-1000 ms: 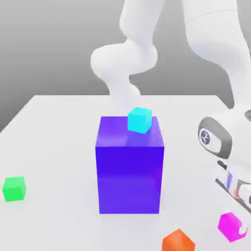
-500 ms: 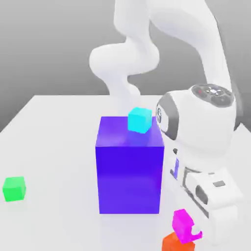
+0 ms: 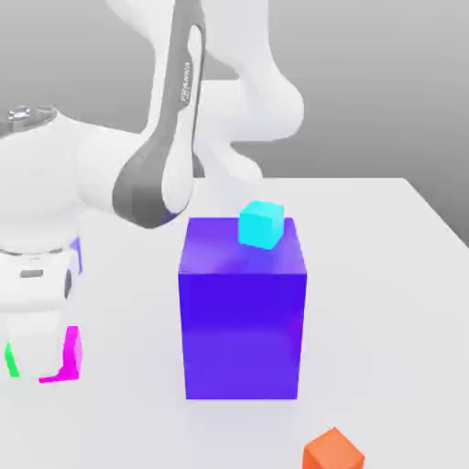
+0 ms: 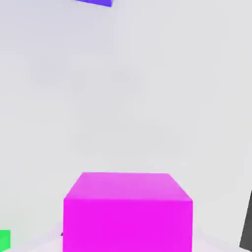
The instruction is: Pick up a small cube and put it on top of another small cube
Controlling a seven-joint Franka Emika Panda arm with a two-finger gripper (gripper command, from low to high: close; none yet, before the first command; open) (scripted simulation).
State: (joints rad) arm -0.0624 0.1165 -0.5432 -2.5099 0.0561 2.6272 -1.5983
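Gripper (image 3: 41,366): seen at the exterior view's left, low over the table, clenched on the magenta cube; its fingertips are mostly covered by the white hand body, and a dark finger (image 4: 246,227) is cut off by the frame edge in the hand view.
Magenta cube (image 3: 66,355): held in the gripper at the exterior view's left; only a narrow pink strip is shown there beside the hand. In the hand view it (image 4: 127,211) is seen large and close, its lower part cut off. Whether it is touching the table cannot be told.
Green cube (image 3: 11,360): a thin green sliver is seen just beside the hand at the exterior view's left edge, the rest being hidden behind the hand. In the hand view a small green corner (image 4: 4,240) is cut off at the frame edge, close to the magenta cube.
Arm (image 3: 169,128): the wrist is pointed downward; a grey-sided link is slanted up from the hand toward the middle, and the upper links are bent behind the blue-violet block, cut off at the top.
Blue-violet block (image 3: 243,311): stood upright at mid-table, well apart from the gripper.
Cyan cube (image 3: 261,224): rested on top of the block near its far edge.
Orange cube (image 3: 332,452): placed on the table (image 3: 385,302) in the foreground, partly cut off.
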